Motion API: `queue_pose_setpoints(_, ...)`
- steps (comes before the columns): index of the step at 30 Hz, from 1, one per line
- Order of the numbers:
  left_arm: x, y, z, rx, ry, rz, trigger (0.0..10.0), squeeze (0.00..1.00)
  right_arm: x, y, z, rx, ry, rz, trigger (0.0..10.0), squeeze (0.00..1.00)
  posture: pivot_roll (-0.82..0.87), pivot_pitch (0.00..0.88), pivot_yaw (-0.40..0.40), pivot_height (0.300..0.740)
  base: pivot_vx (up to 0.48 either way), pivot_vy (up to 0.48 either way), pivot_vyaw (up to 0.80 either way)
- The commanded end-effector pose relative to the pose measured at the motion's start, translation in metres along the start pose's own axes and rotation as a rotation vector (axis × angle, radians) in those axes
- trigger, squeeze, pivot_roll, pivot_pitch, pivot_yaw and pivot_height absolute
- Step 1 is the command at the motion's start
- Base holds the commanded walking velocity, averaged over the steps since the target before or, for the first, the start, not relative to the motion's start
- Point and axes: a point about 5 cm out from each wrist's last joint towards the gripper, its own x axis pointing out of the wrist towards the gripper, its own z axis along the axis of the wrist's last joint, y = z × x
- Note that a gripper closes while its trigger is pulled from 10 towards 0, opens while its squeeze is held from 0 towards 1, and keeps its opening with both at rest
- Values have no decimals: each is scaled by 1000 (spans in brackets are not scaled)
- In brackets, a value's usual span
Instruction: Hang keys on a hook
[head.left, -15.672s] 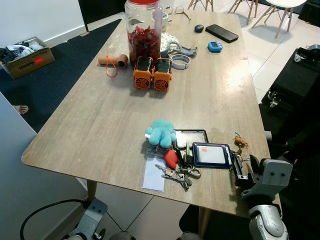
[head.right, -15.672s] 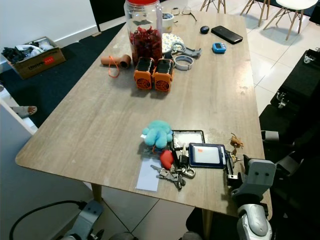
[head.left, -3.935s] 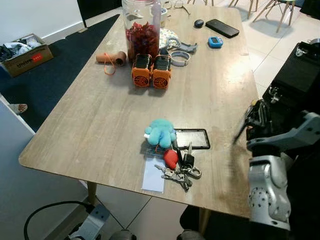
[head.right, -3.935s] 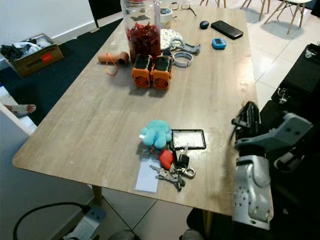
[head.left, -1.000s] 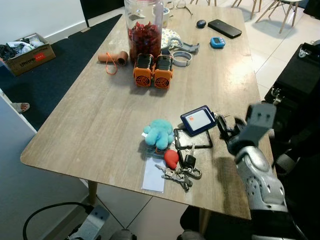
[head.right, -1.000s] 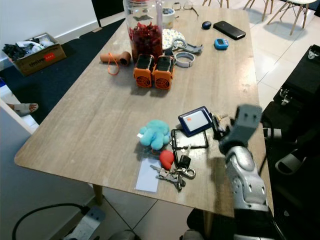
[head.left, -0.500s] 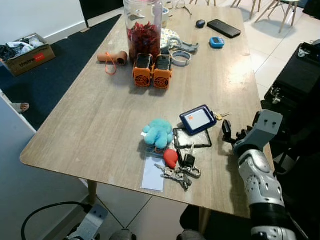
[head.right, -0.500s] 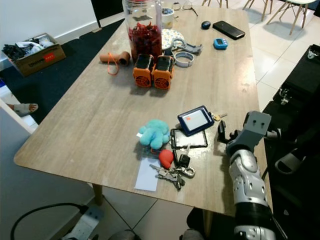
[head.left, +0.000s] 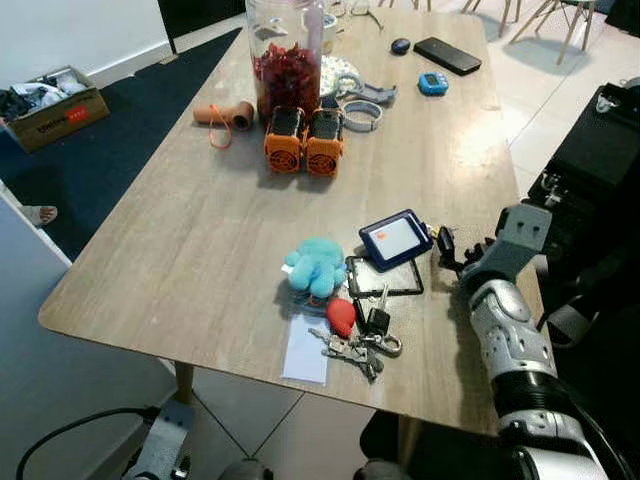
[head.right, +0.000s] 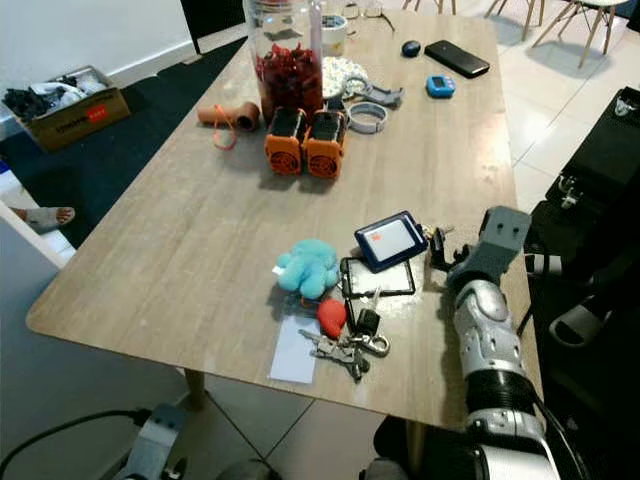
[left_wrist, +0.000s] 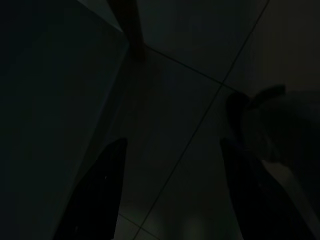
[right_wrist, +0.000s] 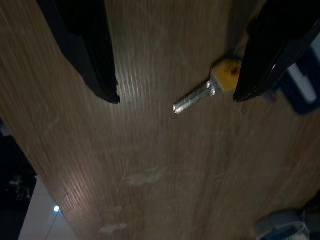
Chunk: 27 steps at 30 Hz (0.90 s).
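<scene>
— Two black fingers of the right gripper (right_wrist: 175, 75) are spread just above the table (head.left: 180, 230), the key (right_wrist: 207, 91) lying between them beside the blue card holder (head.left: 396, 238); which step is this?
— Picking up, I'd judge; next it should lower and pinch the key; the left gripper (left_wrist: 172, 190) hangs idle, fingers parted; no hook visible
</scene>
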Motion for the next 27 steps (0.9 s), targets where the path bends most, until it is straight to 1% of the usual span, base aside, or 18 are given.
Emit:
queue_pose_setpoints(1, -1, -7, -5, -25, 13, -8, 10000, 59, 3, 1, -1, -5, 5, 11, 10000, 0, 45, 136, 5, 740, 0, 0, 0)
queue_pose_setpoints(2, -1, -7, -5, -24, 13, -8, 10000, 63, 5, 5, 0, -3, 14, 30, 10000, 0, 45, 136, 5, 740, 0, 0, 0)
queue_pose_setpoints(3, -1, -7, -5, -24, 13, -8, 10000, 63, 5, 5, 0, -3, 14, 30, 10000, 0, 45, 136, 5, 740, 0, 0, 0)
queue_pose_setpoints(6, -1, -7, -5, -23, 15, -6, 10000, 59, 9, 16, -3, -6, 36, 80, 10000, 0, 46, 137, 3, 740, 0, 0, 0)
queue_pose_setpoints(7, -1, -7, -5, -23, 15, -6, 10000, 59, 9, 16, -3, -6, 36, 80, 10000, 0, 46, 137, 3, 740, 0, 0, 0)
queue_pose_setpoints(8, -1, -7, -5, -20, 17, -7, 10000, 67, 9, 20, -4, -9, 43, 95, 10000, 0, 46, 137, 3, 740, 0, 0, 0)
queue_pose_setpoints(9, -1, -7, -5, -13, 20, -7, 10000, 63, 9, 27, -6, -22, 61, 130, 10000, 0, 48, 137, 2, 740, 0, 0, 0)
queue_pose_setpoints(12, -1, -7, -5, -4, 22, -11, 10000, 67, 9, 32, -9, -40, 72, 151, 10000, 0, 48, 137, 2, 740, 0, 0, 0)
queue_pose_setpoints(17, -1, -7, -5, -1, 22, -14, 10000, 59, 9, 35, -15, -71, 98, 169, 10000, 0, 48, 137, 2, 740, 0, 0, 0)
queue_pose_setpoints(21, 0, -8, -3, -3, 14, -29, 10000, 59, 7, 33, -22, -78, 130, 173, 10000, 0, 48, 135, 1, 740, 0, 0, 0)
queue_pose_setpoints(24, 0, -9, -3, 0, 13, -36, 10000, 59, 4, 31, -30, -77, 162, 172, 10000, 0, 45, 134, 3, 740, 0, 0, 0)
queue_pose_setpoints(25, 0, -9, -3, 6, 14, -42, 10000, 59, 1, 29, -37, -79, 195, 169, 10000, 0, 45, 134, 3, 740, 0, 0, 0)
queue_pose_setpoints(27, 0, -9, -3, 8, 14, -44, 10000, 59, -1, 29, -40, -79, 208, 167, 10000, 0, 45, 134, 3, 740, 0, 0, 0)
